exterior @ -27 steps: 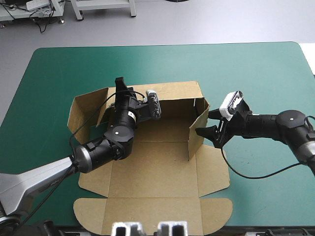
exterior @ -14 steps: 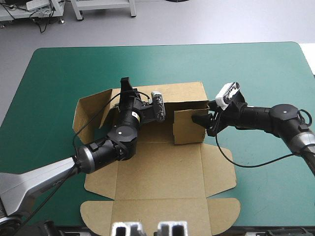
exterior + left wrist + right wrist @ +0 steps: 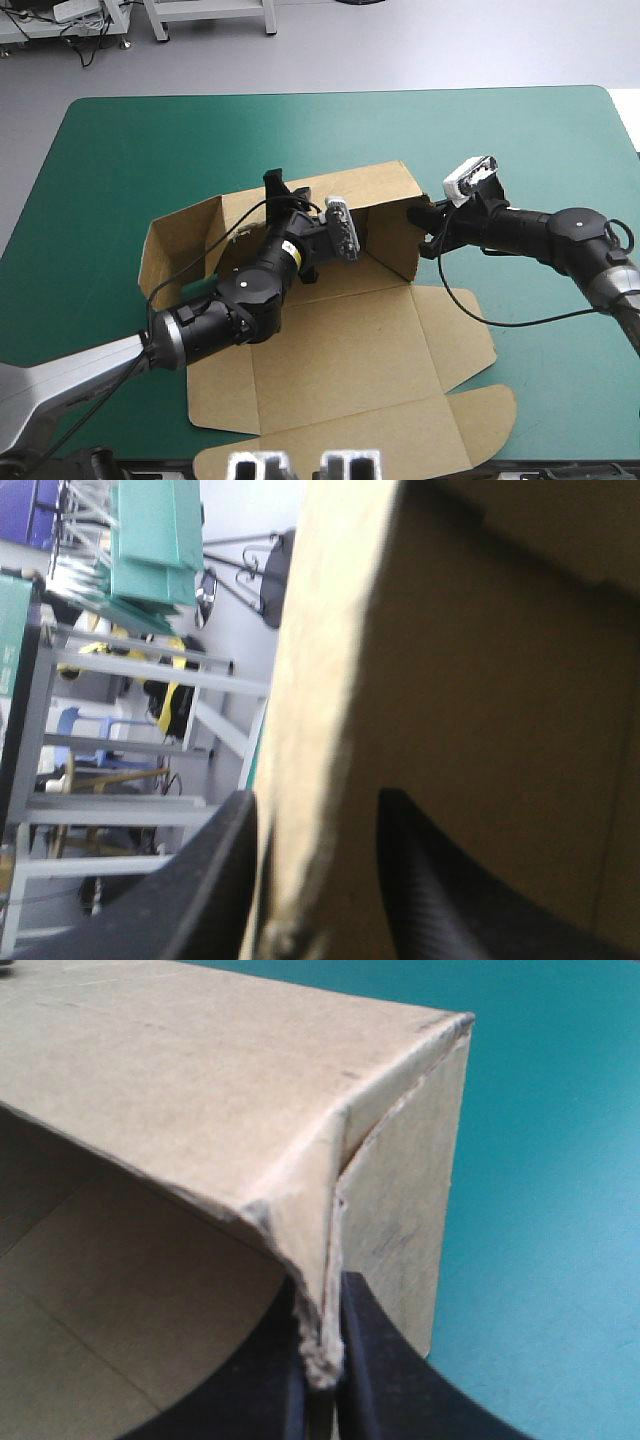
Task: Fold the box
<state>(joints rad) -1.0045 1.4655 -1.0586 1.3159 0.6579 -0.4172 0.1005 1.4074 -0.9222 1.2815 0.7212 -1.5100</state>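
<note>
We find the box (image 3: 340,350) at the middle of the teal-green worktop (image 3: 120,150), half built. Its rear wall (image 3: 375,185) stands, the right side wall (image 3: 395,240) stands square to it, and the bottom and front panels (image 3: 400,430) lie flat on the near side of those walls.

The left tool (image 3: 318,810) is letting go of the rear wall's top edge, one black finger on either side of the board, toward the box's left half. We judge it is done holding that wall upright. The right tool (image 3: 318,1295) is pinched tight on the box's rear right corner, just where the two walls meet. To us that looks like a hold meant to keep the corner square while the side wall is tucked.

The left side flap (image 3: 180,240) leans up, untucked, so we reckon the folding is roughly halfway.
</note>
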